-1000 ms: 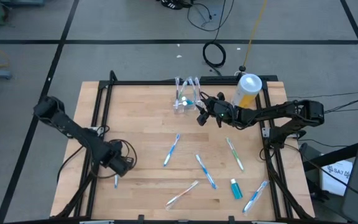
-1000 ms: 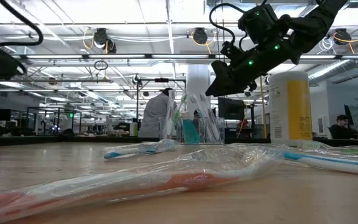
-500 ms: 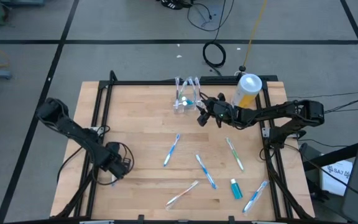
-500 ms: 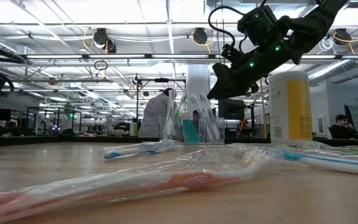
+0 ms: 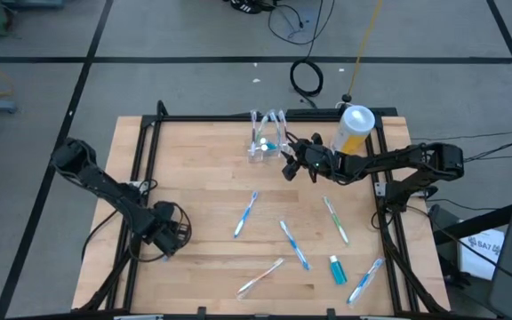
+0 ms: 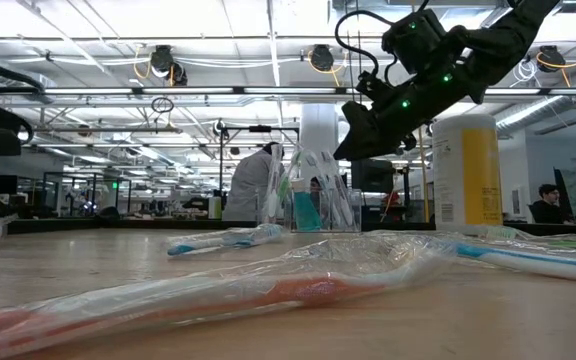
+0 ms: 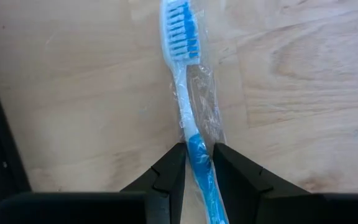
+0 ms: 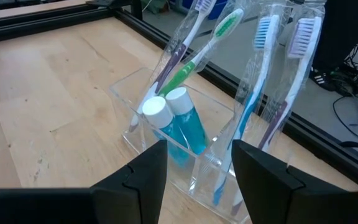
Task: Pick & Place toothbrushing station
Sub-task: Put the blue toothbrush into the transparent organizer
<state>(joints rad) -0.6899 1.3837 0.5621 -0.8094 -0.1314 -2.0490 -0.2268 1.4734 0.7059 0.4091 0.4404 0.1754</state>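
Note:
The toothbrushing station (image 5: 267, 142) is a clear holder at the table's far middle. It stands on its base with wrapped toothbrushes and two white-capped blue tubes in it. My right gripper (image 8: 197, 180) hangs open just short of the station (image 8: 185, 140), above the table and touching nothing. It also shows in the high view (image 5: 288, 165) and the low view (image 6: 360, 138). Near the table's left edge my left gripper (image 5: 167, 238) points down, shut on a wrapped blue-and-white toothbrush (image 7: 182, 68). My left gripper pinches the toothbrush's blue handle (image 7: 193, 138), through its clear wrapper, between the two fingers. The fingers come from above and lie across the handle. The brush lies level with its bristle head (image 7: 179, 28) pointing away; whether it rests on the table or hangs just above it, I cannot tell.
A yellow canister with a white lid (image 5: 354, 130) stands at the far right, close behind my right arm. Several wrapped toothbrushes (image 5: 245, 213) (image 5: 293, 243) (image 5: 336, 220) and a teal tube (image 5: 336, 268) lie over the middle and near right. Black rails (image 5: 140, 169) frame the table.
My left gripper has come down toward the table with the toothbrush still between its fingers. The brush's wrapped end now shows at table height at the low view's left edge.

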